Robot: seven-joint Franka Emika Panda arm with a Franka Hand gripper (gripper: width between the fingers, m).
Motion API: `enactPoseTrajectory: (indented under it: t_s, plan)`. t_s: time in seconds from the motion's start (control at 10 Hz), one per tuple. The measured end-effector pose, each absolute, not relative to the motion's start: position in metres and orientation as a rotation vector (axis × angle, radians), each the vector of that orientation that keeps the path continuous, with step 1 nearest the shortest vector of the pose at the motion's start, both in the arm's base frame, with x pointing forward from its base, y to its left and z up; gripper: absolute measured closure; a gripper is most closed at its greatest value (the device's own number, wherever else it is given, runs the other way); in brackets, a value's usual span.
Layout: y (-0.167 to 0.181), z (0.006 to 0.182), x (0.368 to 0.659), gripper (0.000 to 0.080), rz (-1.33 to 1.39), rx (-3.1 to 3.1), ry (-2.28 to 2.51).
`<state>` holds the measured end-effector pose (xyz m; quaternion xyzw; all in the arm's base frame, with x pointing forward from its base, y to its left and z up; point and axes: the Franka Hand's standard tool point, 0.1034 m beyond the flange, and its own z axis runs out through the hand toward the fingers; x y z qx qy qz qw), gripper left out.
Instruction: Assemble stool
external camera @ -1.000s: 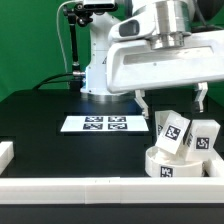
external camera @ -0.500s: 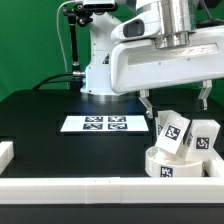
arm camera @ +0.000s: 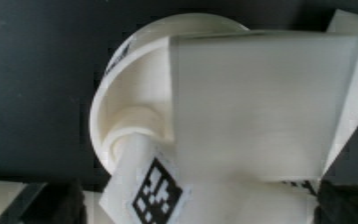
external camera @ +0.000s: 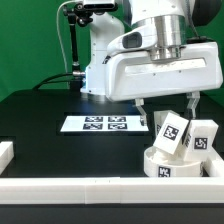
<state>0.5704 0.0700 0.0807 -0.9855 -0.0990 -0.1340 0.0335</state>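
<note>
Across most of the exterior view lies the black table [external camera: 40, 115], with a long white border rail [external camera: 90, 190] along its front edge. Above it, the white arm [external camera: 160, 65] fills the upper part of the exterior view's right. Its hand [external camera: 167, 110] hangs low over the stool parts with the fingers [external camera: 143, 110] wide apart and the top of a white leg between them. The marker board [external camera: 95, 124] lies flat near the table's middle, well apart from the parts. The round seat [external camera: 170, 168] sits at the exterior view's right, just behind the front rail. Two blocky tagged legs rest tilted on top of it, one leg [external camera: 172, 133] directly beneath the hand and the other leg [external camera: 204, 140] beside it. The blurred wrist view shows the seat's curved rim [arm camera: 131, 75] behind a big white block [arm camera: 274, 110], with a tag [arm camera: 158, 190] just below.
</note>
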Motion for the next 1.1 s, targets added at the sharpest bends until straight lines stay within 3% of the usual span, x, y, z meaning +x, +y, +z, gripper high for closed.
enactPoseTrajectory:
  t_s: [1.1]
  plan:
    - [0.052, 0.092, 0.599, 0.0151, -0.397, -3.029, -0.265]
